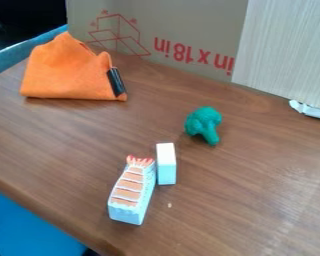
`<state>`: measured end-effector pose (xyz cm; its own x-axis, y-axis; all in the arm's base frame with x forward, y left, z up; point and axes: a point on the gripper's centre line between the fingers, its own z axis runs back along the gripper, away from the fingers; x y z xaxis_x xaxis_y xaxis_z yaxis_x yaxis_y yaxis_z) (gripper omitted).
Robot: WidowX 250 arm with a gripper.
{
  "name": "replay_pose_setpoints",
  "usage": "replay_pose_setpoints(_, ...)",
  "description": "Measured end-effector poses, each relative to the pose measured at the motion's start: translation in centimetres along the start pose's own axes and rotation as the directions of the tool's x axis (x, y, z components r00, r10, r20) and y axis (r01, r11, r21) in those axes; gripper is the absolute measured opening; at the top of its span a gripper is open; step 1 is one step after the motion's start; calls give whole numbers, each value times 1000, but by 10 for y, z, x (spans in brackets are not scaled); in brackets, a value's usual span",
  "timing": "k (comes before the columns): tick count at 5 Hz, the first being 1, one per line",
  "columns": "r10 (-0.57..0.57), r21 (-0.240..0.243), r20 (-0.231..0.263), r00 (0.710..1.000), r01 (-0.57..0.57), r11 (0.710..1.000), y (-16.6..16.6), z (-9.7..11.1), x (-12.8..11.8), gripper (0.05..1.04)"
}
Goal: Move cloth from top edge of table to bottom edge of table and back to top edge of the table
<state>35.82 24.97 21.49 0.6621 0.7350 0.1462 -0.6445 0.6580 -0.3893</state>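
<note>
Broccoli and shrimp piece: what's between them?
A white block lies between the broccoli and the shrimp piece, right beside the latter, in the camera view.

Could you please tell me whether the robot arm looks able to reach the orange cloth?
Probably yes: the orange cloth rises in a peak, largely uncovered, and the green toy broccoli sits well apart, though the cardboard behind might crowd the arm.

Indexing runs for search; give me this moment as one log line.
orange cloth: peaked, at top left of table | green broccoli: mid-table | shrimp sushi toy: beside white block, nearer bottom edge
</note>
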Motion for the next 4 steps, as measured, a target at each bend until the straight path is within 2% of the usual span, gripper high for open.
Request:
replay_pose_setpoints(1,19,6,-42,999,-19,1000,8,-18,0,1000)
replay_pose_setpoints(2,19,29,-35,999,-18,999,17,-35,4,999)
replay_pose_setpoints(4,0,120,22,1000,-3,993,32,-67,9,999)
